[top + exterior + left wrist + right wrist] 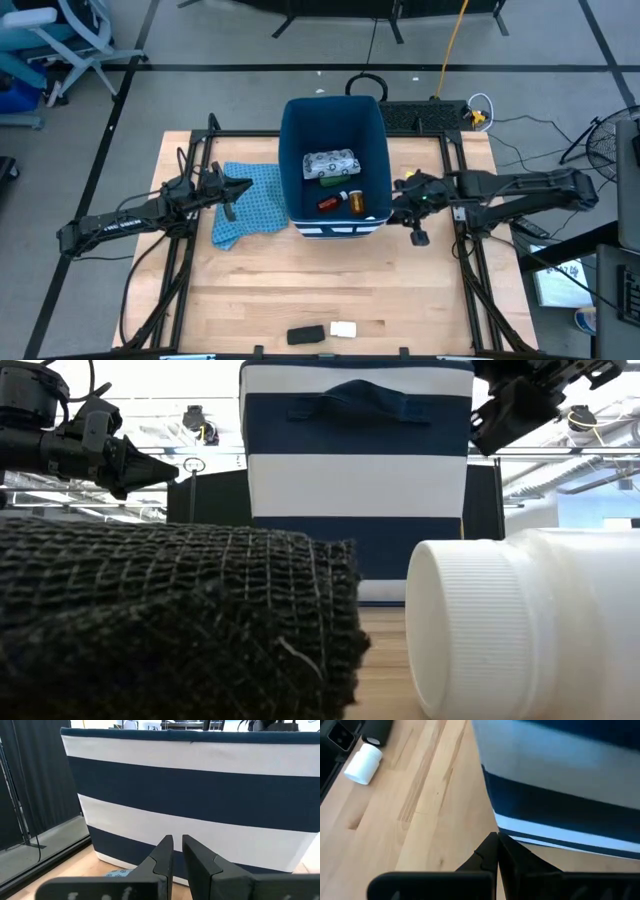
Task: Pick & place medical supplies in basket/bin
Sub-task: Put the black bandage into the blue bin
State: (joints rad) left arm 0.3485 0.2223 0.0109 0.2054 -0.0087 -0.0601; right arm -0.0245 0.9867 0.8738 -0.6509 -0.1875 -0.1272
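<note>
1. Black oblong (306, 335) and small white block (343, 329) lie at desk's near edge.
2. Bin (335, 108) mid-desk holds packet (331, 162), pill bottle (356, 201).
3. Left gripper (243, 187), right gripper (398, 186) flank it, both closed, empty.

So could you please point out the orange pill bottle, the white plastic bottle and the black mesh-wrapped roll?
Orange pill bottle (357, 202), high view, body.
White plastic bottle (480, 628), low view, ribbed cap.
Black mesh-wrapped roll (170, 620), low view, side.

In the low view we see the black mesh roll (170, 625) and white bottle (530, 625) cut off by the picture's edges, and together they hide the bin's (355, 470) base. From above, the white packet's (331, 163) print is too small to read.
</note>
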